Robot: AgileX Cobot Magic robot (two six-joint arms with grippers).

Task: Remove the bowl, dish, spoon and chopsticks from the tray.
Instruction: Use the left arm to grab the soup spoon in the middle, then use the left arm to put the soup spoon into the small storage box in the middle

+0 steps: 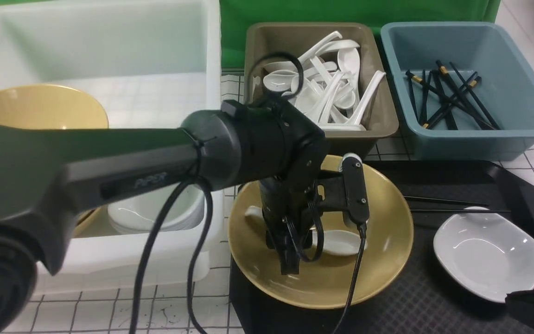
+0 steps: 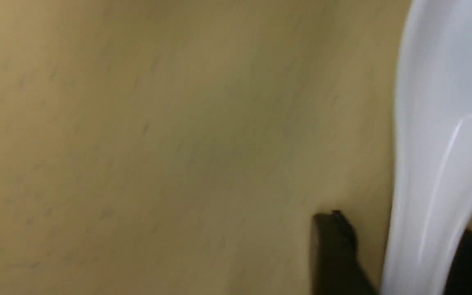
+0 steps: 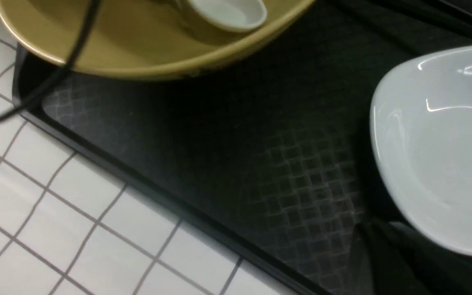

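A: Where is the spoon found, and how many are counted on the tray?

B: One spoon (image 1: pixel 341 242) is seen lying inside the bowl (image 1: pixel 378 260), scoop up. One bowl is counted on the tray (image 1: pixel 434 301), at its left end.

A: How is the left tool placed?

B: The left tool (image 1: pixel 289 266) is lowered into the bowl over the spoon. In the left wrist view the spoon is seen between two dark fingers (image 2: pixel 334 254), with a sliver of yellow showing beside one of them. Whether the spoon is clamped cannot be told.

A: What else is counted on the tray?

B: One dish (image 1: pixel 489 253) is set at the right end, apart from the bowl. Two chopsticks (image 1: pixel 457 211) are laid nearly parallel behind it, between the bowl and the tray's right rim.

A: And the right tool?

B: The right tool (image 1: pixel 533 306) is held low at the tray's near right corner, just beside the dish, and is closed.

A: What is seen beyond the tray?

B: One white tub (image 1: pixel 211 46) is placed on the left of the tiled surface (image 1: pixel 86 311); a second yellow bowl (image 1: pixel 35 106) and stacked white bowls (image 1: pixel 155 215), not countable, are held in it. One olive bin (image 1: pixel 257 41) is heaped with many white spoons, and one blue bin (image 1: pixel 438 25) is strewn with several black chopsticks.
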